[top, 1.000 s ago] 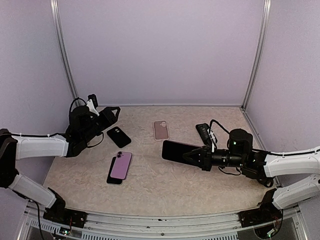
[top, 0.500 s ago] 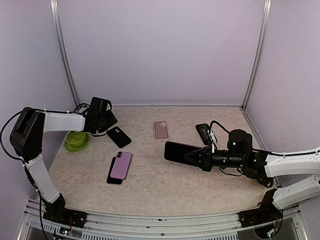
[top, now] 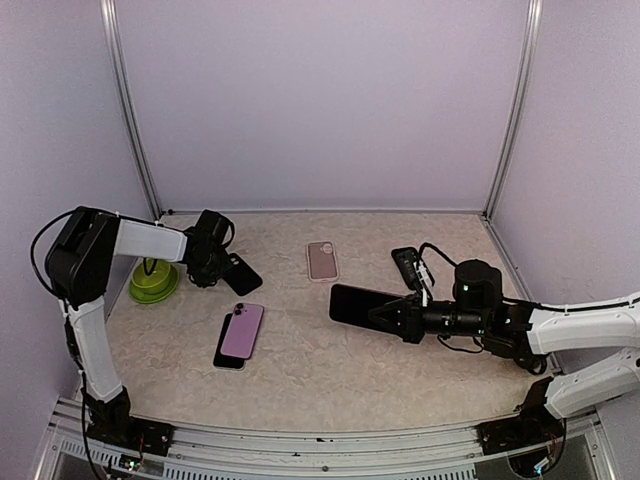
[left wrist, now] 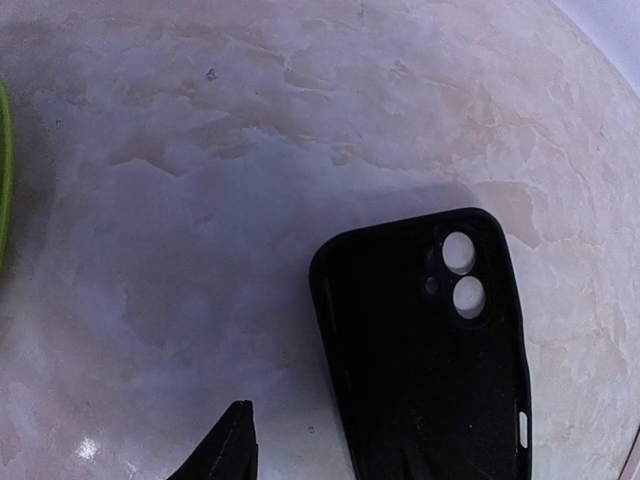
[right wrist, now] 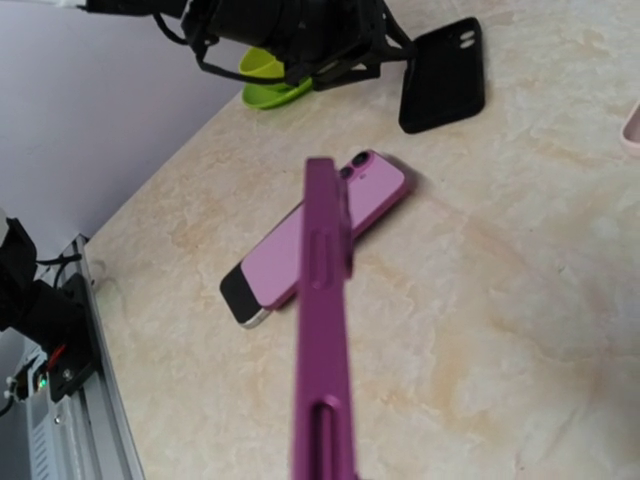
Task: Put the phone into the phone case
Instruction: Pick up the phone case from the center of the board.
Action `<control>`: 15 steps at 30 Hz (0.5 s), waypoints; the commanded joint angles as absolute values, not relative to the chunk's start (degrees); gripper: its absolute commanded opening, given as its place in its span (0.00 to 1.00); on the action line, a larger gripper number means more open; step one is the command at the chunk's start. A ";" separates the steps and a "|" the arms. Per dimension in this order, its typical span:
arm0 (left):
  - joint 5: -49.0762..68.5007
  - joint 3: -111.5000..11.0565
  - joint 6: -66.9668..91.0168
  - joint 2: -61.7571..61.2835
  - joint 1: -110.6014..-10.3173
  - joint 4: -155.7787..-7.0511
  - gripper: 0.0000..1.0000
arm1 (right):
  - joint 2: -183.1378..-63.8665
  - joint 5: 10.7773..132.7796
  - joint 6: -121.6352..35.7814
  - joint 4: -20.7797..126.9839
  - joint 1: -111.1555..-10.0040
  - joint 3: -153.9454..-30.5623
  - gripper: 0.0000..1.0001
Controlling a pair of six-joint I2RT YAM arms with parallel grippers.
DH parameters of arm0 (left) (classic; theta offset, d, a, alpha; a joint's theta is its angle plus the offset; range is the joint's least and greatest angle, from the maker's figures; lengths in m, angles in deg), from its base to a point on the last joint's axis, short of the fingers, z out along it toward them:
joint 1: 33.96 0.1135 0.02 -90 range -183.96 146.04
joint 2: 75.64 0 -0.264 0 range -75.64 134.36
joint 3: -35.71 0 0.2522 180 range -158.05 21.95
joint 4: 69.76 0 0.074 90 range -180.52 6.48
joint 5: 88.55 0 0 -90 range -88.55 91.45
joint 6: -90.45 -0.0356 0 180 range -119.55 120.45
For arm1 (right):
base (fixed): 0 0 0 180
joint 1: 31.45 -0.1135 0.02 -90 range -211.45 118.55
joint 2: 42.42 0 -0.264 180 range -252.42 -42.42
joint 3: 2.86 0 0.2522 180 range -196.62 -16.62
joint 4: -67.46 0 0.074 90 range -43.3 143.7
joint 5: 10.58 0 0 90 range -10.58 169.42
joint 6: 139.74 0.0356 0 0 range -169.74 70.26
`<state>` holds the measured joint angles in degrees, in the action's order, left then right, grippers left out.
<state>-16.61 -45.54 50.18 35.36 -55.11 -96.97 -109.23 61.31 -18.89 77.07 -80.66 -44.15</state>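
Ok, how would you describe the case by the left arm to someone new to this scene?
Start at the green bowl at the table's left edge; just right of it, by the left end effector, lies a black phone case. It is a black empty shell with two round camera holes, unlike the pink case further right and the purple phone nearer the arms.
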 commanded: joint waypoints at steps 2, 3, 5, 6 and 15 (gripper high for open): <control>-17.21 -48.16 51.10 38.35 -54.32 -98.95 0.46 | -110.22 61.45 -19.75 79.98 -80.85 -46.59 0.00; -17.19 -48.26 51.26 38.66 -54.28 -98.91 0.45 | -110.38 61.39 -19.70 80.00 -80.85 -46.67 0.00; -16.98 -48.34 51.26 39.23 -54.22 -98.38 0.45 | -110.60 61.21 -19.68 80.09 -80.86 -46.68 0.00; -16.84 -48.47 51.25 39.55 -54.21 -98.26 0.45 | -110.69 61.14 -19.69 80.06 -80.85 -46.74 0.00; -16.53 -49.78 51.07 40.85 -54.01 -98.62 0.37 | -110.78 62.08 -19.77 79.72 -80.85 -46.70 0.00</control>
<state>-16.85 -48.62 50.81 39.18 -54.49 -97.52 -110.71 61.51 -19.04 77.05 -80.66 -44.21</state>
